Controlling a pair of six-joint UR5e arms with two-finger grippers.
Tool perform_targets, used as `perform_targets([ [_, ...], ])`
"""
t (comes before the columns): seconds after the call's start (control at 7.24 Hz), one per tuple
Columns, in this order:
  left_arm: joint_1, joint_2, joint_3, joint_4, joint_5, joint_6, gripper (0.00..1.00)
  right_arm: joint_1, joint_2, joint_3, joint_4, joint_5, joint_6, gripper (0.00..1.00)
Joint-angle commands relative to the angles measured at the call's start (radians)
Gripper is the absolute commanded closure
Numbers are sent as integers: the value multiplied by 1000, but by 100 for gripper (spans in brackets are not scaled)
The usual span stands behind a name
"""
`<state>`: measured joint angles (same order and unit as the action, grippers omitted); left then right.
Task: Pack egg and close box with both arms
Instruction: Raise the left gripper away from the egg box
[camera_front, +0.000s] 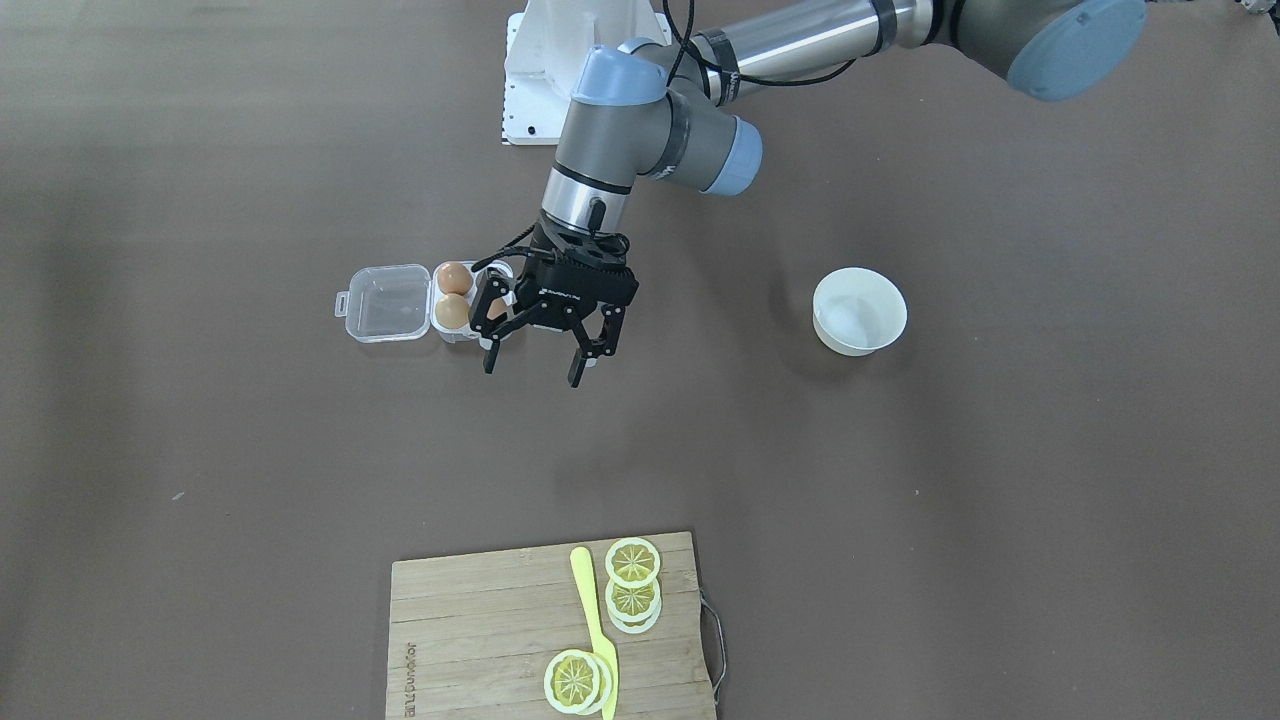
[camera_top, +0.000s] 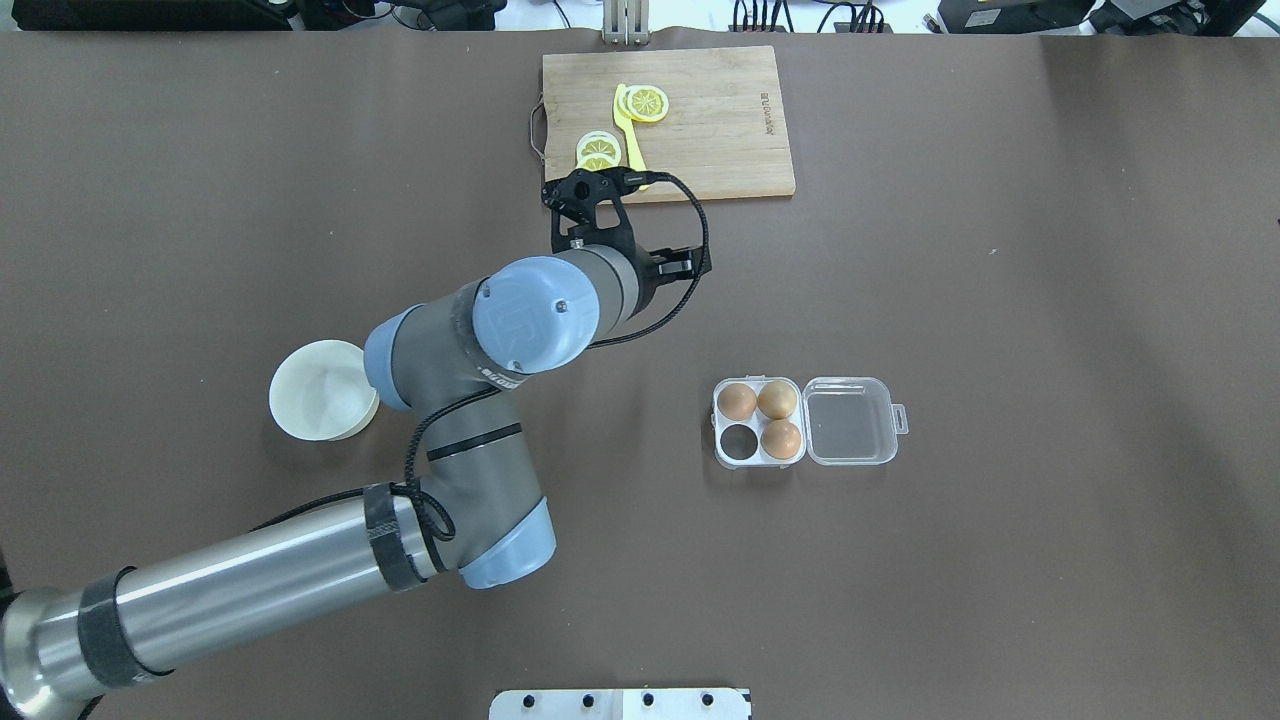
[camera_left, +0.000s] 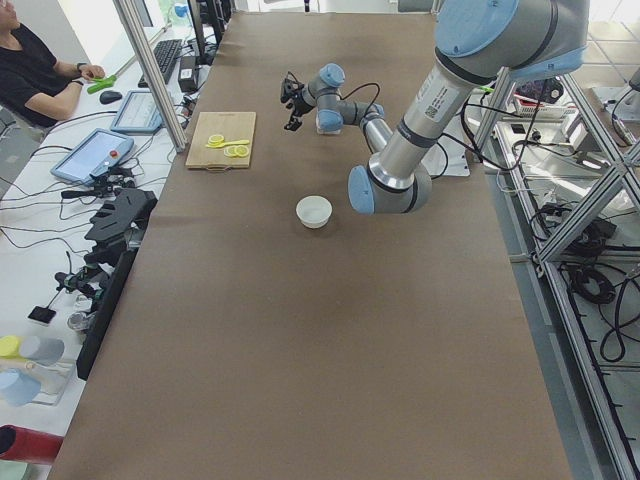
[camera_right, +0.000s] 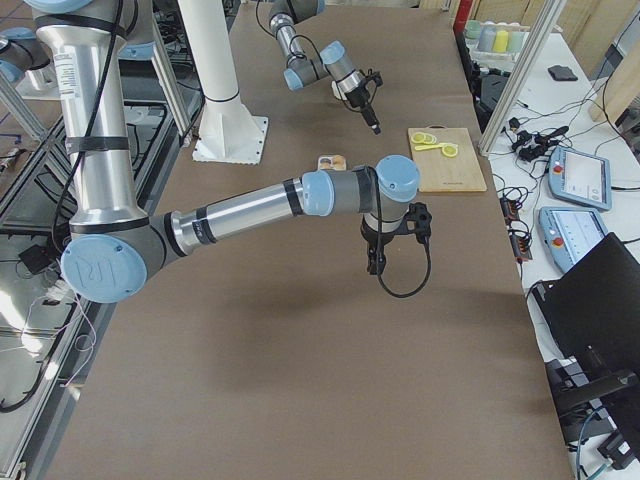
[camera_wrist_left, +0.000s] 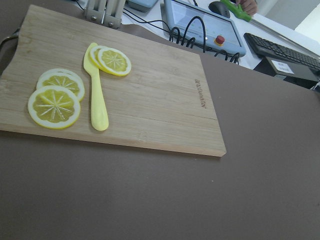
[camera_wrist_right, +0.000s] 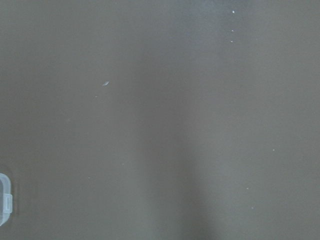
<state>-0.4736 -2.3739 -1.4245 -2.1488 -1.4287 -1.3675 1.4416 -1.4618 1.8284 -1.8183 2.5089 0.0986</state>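
The clear box (camera_top: 850, 422) lies open on the table with its lid flat beside the cups. Three tan eggs (camera_top: 777, 399) sit in its cups and the fourth cup (camera_top: 740, 443) is empty. In the front-facing view two eggs (camera_front: 455, 278) show beside the lid (camera_front: 385, 300). My left gripper (camera_front: 533, 370) is open and empty, held high between the box and the cutting board; it also shows in the overhead view (camera_top: 585, 192). My right gripper (camera_right: 375, 263) shows only in the exterior right view, hanging over the table, and it is open and empty. The lid's latch corner (camera_wrist_right: 4, 200) shows in the right wrist view.
An empty white bowl (camera_top: 320, 400) stands on the robot's left side of the table. A wooden cutting board (camera_top: 730, 120) with lemon slices (camera_top: 646, 102) and a yellow knife (camera_front: 592, 620) lies at the far edge. The white base stand (camera_front: 535, 90) is at the robot's side.
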Motion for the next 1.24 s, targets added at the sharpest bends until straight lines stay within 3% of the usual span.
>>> perform_targets([
  [0.0,-3,70,-77,15,-116,-11,54,-26,31,5,10,22,66,0],
  [0.14,0,67,-82,20,-125,-46,100,-32,31,0,67,22,70,0],
  [0.69,1,48,-42,73,-373,-120,100,-69,52,-15,155,66,87,1],
  [1.1,1,-14,24,72,-411,-168,100,-151,142,-12,157,79,270,1],
])
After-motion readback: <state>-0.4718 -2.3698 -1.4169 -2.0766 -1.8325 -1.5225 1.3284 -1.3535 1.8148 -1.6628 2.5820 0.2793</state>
